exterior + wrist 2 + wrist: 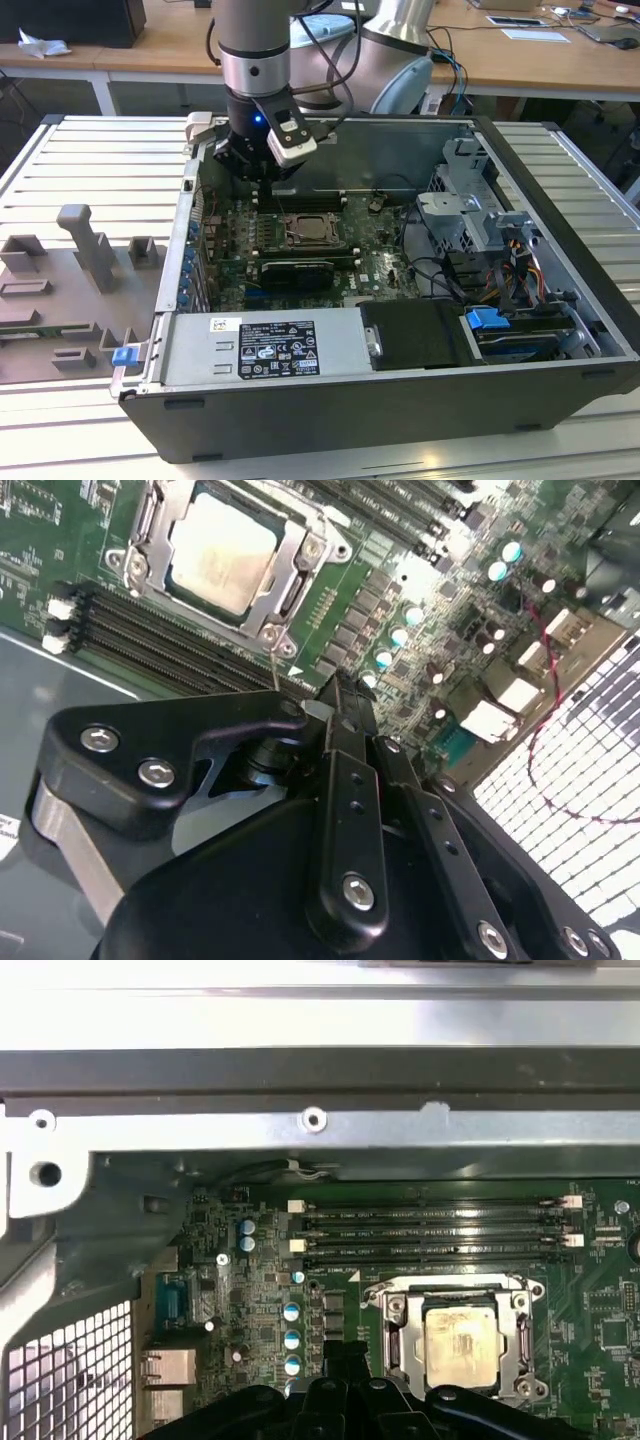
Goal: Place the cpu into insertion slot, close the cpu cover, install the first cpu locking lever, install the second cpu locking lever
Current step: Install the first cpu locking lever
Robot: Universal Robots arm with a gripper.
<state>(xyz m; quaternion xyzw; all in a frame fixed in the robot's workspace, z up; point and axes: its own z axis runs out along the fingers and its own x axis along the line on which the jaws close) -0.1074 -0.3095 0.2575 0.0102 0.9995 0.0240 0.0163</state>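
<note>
Silver-beige cpu (pixel 213 550), one, sits in the one slot (pixel 313 232), with the one cover (pixel 291 584) lying flat around it. Eight memory slots (pixel 430 1230) run alongside. One gripper (pixel 347 692), fingers together and empty, hangs just beside the socket.

No print legible from my station: black-and-white rectangular label (pixel 265 350) on grey metal box (pixel 340 340), markings too small.

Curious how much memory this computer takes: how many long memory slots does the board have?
8 memory slots, side by side in two banks, one on each side of the cpu; the gripper could hide more.
</note>
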